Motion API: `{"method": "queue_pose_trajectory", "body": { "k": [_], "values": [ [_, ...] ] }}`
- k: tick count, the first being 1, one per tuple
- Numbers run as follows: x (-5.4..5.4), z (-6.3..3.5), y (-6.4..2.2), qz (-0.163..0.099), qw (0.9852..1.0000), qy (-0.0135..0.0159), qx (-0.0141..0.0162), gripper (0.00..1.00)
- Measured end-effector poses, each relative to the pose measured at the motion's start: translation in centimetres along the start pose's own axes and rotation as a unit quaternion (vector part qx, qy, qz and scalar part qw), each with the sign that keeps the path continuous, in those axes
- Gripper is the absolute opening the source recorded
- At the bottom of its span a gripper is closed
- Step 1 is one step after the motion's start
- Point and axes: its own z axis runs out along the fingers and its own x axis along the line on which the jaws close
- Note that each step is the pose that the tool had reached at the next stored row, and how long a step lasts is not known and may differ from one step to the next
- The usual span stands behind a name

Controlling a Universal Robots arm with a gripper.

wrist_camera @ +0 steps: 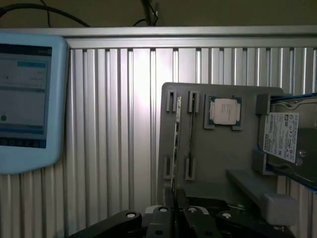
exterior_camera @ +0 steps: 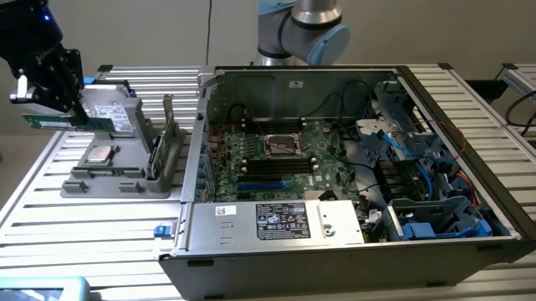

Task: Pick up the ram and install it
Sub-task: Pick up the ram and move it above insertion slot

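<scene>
In the exterior view, the gripper (exterior_camera: pixel 74 116) hangs over the tray (exterior_camera: pixel 92 185) at that view's left, its jaws clamped on the ram (exterior_camera: pixel 46 122), which is held level and clear of the tray. The pick looks done. The motherboard's black slots (exterior_camera: pixel 277 166) inside the case (exterior_camera: pixel 335 251) sit well apart from it, so installing remains.

In the wrist view, the ram (wrist_camera: pixel 176 144) runs edge-on out from the gripper (wrist_camera: pixel 174 206), above the tray (wrist_camera: pixel 223 163) near the processor (wrist_camera: pixel 225 110).

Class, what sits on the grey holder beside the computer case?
A square processor chip, a hard drive and an upright card. The gripper, holding the ram, hides part of that drive.
</scene>
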Motion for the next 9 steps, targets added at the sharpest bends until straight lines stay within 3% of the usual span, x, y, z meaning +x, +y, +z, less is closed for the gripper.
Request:
{"method": "queue_pose_trajectory", "body": {
  "k": [9],
  "values": [
    [0.2,-3.37,-2.48,-0.002,0.9999,-0.0106,-0.0004,0.14]
  ]
}}
